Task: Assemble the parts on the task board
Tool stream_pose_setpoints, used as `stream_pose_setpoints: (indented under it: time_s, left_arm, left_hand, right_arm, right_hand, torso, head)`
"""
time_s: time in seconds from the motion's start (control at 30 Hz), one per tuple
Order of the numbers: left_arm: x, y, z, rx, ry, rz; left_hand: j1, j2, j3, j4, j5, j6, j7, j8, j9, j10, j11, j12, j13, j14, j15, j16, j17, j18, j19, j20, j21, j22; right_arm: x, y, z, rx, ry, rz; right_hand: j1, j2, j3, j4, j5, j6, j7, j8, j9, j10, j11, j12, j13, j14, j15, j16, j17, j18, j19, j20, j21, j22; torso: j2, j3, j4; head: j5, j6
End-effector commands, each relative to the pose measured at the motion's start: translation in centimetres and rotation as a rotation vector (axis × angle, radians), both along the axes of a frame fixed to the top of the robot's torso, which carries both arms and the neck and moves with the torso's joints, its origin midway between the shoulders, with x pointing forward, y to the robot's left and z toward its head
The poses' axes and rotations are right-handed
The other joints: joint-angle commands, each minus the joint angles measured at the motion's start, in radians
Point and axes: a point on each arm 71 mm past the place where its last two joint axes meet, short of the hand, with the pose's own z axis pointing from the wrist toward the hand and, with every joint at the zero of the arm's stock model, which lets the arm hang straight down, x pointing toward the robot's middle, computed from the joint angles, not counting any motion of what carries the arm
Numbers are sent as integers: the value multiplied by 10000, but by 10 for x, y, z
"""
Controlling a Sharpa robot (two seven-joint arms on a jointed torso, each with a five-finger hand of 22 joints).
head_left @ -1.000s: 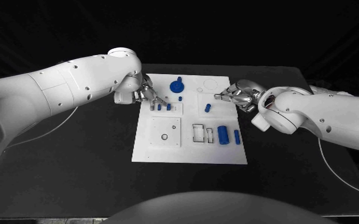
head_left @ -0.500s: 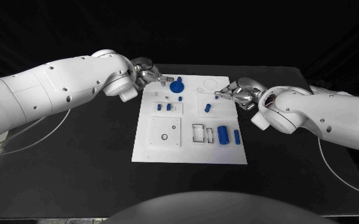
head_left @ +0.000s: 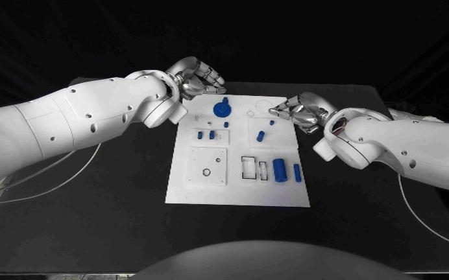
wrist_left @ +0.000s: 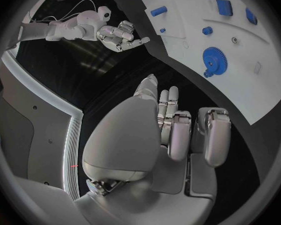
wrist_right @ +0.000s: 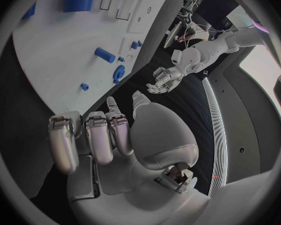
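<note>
The white task board (head_left: 239, 183) lies in the middle of the table. On it are a blue gear (head_left: 222, 109), several small blue pegs (head_left: 211, 135) and two blue cylinders (head_left: 279, 168). My left hand (head_left: 198, 79) hangs above the table just beyond the board's far left corner, fingers curled in, holding nothing (wrist_left: 172, 130). My right hand (head_left: 298, 110) hovers at the board's far right edge, fingers also curled with nothing in them (wrist_right: 103, 135). The gear (wrist_left: 212, 60) and board (wrist_left: 253, 85) show past the left hand's fingers. A blue peg (wrist_right: 105, 54) lies on the board (wrist_right: 59, 50) ahead of the right hand.
The black table (head_left: 103, 215) spreads out on all sides of the board. Rectangular slots (head_left: 248, 166) and a square plate with a ring (head_left: 206, 165) sit on the near half of the board. A thin cable (head_left: 56, 170) trails at the left.
My left hand has lifted off the pegs at the board's left side and drawn back past the far left corner. My right hand has shifted slightly toward the far edge.
</note>
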Motion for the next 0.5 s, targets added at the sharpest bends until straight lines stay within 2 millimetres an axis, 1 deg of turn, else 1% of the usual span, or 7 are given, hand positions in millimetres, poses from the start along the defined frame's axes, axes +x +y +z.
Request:
stream_pose_setpoints:
  time_s: [0.03,0.07,0.1,0.17,0.23,0.37,0.5]
  left_arm:
    - [-5,-9,-2,931,-1577,-989]
    - [-6,-11,-5,1244,-1815,-1207]
    - [-7,-13,-8,1465,-1981,-1356]
    - [-10,-17,-13,2055,-2439,-1765]
    - [-13,-21,-19,2647,-2825,-2214]
    - [-18,-29,-30,3617,-3282,-3010]
    - [-22,-34,-37,4161,-3490,-3486]
  left_hand:
    - [460,-6,270,-16,-674,247,-76,-264,-434,337,-24,-358,-679,1053,-27,26,2634,-151,1034,28,63,2635]
    - [636,4,396,-13,-998,376,-115,-350,-604,491,-53,-504,-963,1053,-47,26,2634,-151,1034,12,63,2635]
    - [726,10,463,-17,-1117,457,-136,-382,-685,572,-61,-576,-1104,1053,-57,26,2634,-151,1034,5,63,2635]
    - [972,56,737,-31,-1526,733,-180,-547,-1039,935,-116,-879,-1708,1053,-58,26,2634,-151,1034,-33,63,2635]
    - [1079,46,908,-53,-1822,958,-304,-627,-1263,1176,-107,-1068,-2101,1053,-101,26,2634,-151,1034,-40,63,2635]
    - [1212,65,1131,-38,-2037,1274,-403,-668,-1474,1393,-114,-1281,-2501,1053,-102,26,2634,-151,1034,-51,63,2635]
    - [1245,85,1251,-26,-2154,1440,-458,-693,-1587,1537,-112,-1373,-2700,1053,-93,26,2634,-151,1034,-53,63,2635]
  right_arm:
    - [0,1,4,155,-570,117]
    - [0,1,4,165,-594,112]
    - [0,1,4,171,-610,110]
    - [0,1,4,187,-650,102]
    - [0,1,5,203,-698,87]
    - [0,1,5,220,-776,41]
    - [0,1,6,226,-825,-5]
  right_hand:
    - [58,57,-18,-60,44,92,52,44,13,1031,58,-50,2628,1060,63,41,2629,-142,1048,82,45,2627]
    - [58,57,-18,-60,44,92,52,44,13,1031,58,-50,2628,1060,63,41,2629,-142,1048,82,45,2627]
    - [57,58,-18,-59,43,93,53,45,13,1031,58,-50,2628,1060,63,41,2629,-142,1048,82,45,2627]
    - [55,61,-19,-56,42,96,53,47,14,1031,58,-50,2628,1060,64,41,2629,-142,1048,82,45,2627]
    - [50,68,-21,-47,38,102,55,54,16,1031,59,-50,2628,1060,64,41,2629,-142,1048,83,45,2627]
    - [41,78,-25,-34,31,117,61,67,22,1031,62,-50,2628,1060,66,41,2629,-142,1048,85,45,2627]
    - [35,85,-26,-26,29,124,64,73,24,1031,64,-50,2628,1060,67,41,2629,-142,1048,86,45,2627]
  torso:
    - [12,-8,5]
    - [6,-9,8]
    - [6,-7,4]
    - [11,-7,2]
    - [18,-13,7]
    - [15,-15,-2]
    - [17,-12,6]
  head:
    - [-2,3]
    - [-3,-6]
    - [-3,-8]
    - [-1,-17]
    - [-1,-14]
    - [4,-37]
    - [7,-48]
